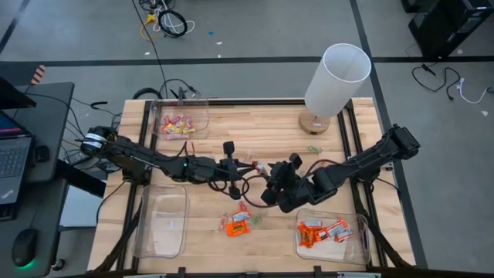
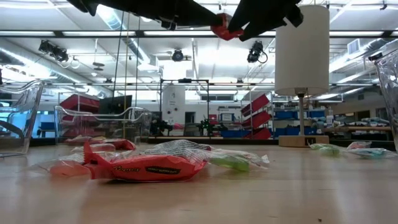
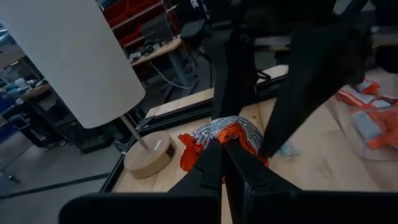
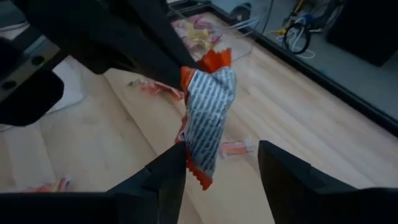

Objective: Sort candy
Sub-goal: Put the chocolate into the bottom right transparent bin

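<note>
Pinching an orange candy [image 4: 208,118], the left gripper [image 3: 222,146] hides its end; right gripper [image 4: 221,163] spread wide.

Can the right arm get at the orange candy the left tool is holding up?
Probably yes: the right tool is open, its fingers either side of the orange candy held by the shut left tool.

A robotics lab: concrete floor [image 1: 255,31], loose cables [image 1: 166,19], shelving with blue bins [image 2: 348,115], laptop [image 1: 11,150].

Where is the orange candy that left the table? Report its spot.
The orange candy hangs above the table's middle, pinched in the left hand, with the open right hand right beside it.
</note>
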Robot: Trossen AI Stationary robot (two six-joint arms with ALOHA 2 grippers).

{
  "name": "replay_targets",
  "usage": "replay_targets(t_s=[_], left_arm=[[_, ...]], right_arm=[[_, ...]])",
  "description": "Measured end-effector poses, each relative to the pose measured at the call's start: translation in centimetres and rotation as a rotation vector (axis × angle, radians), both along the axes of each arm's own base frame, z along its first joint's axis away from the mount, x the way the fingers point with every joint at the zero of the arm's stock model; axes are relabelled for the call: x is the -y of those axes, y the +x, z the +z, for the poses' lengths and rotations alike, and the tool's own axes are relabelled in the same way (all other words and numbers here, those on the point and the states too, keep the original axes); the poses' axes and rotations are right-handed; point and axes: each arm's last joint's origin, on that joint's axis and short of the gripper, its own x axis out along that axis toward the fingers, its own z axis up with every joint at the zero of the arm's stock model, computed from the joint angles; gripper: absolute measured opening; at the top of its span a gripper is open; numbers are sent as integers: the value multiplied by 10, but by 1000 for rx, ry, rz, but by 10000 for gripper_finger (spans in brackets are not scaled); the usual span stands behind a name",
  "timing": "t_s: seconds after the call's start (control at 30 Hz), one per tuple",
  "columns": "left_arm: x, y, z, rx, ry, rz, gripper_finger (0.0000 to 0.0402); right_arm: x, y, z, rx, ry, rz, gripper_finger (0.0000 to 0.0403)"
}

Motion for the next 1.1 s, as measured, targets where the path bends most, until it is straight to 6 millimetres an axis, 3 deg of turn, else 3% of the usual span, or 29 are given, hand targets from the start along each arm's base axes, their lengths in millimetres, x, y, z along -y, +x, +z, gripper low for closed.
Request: replay_targets(t_s=[0.17,0.33,0.67,0.9,1.1], left_arm=[[0,0,0,-2,-3,-3,5],[0,0,-1,-9,-2,-2,5],[0,0,-2,-14,-18,1,13],[0,0,-3,-17,-49,5,24],[0,-1,-7,-56,-81,12,84]], right_arm=[[7,5,0,-16,36,31,192],[8,9,2,-18,35,79,164],[6,10,2,-32,37,124,19],[6,10,2,-32,41,127,26],[5,10,1,-41,52,139,8]])
